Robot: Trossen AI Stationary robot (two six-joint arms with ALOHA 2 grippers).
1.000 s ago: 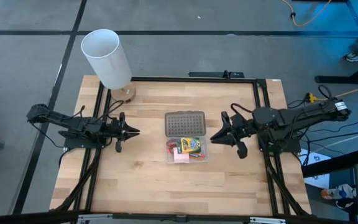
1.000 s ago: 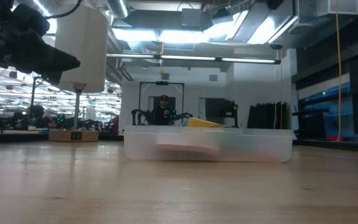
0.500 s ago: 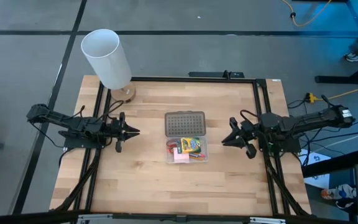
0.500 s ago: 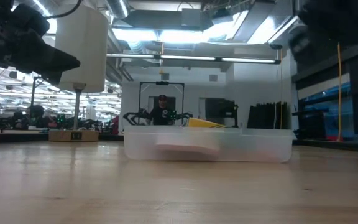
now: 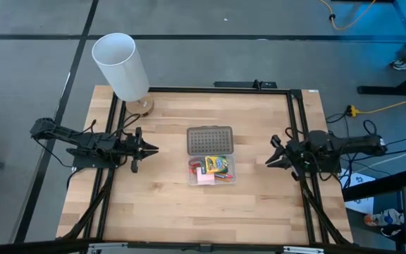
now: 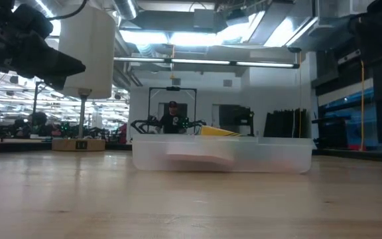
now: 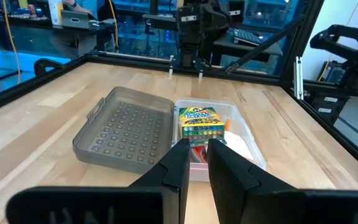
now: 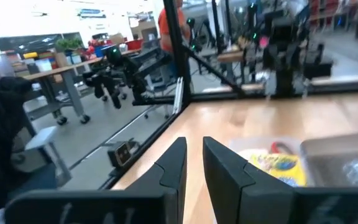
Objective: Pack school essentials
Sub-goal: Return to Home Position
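The crayon box (image 5: 217,166), pink sticky-note pad (image 5: 204,178) and red-handled scissors (image 5: 197,164) lie inside the clear case (image 5: 231,176) at the table centre, with the dotted lid (image 5: 209,140) open flat against it, so packing appears complete. Both arms sit folded low at opposite table edges, well apart from the case, consistent with a home pose. The left gripper (image 5: 151,149) and right gripper (image 5: 271,161) each point toward the case, 2 fingers drawn together on nothing

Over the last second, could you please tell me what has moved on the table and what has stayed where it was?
The right claw has drawn back from beside the clear case towards the right edge of the table, its arm folding in. It took hold of nothing. The left claw, the case with its crayon box, the dotted lid and the white cylinder stayed put.
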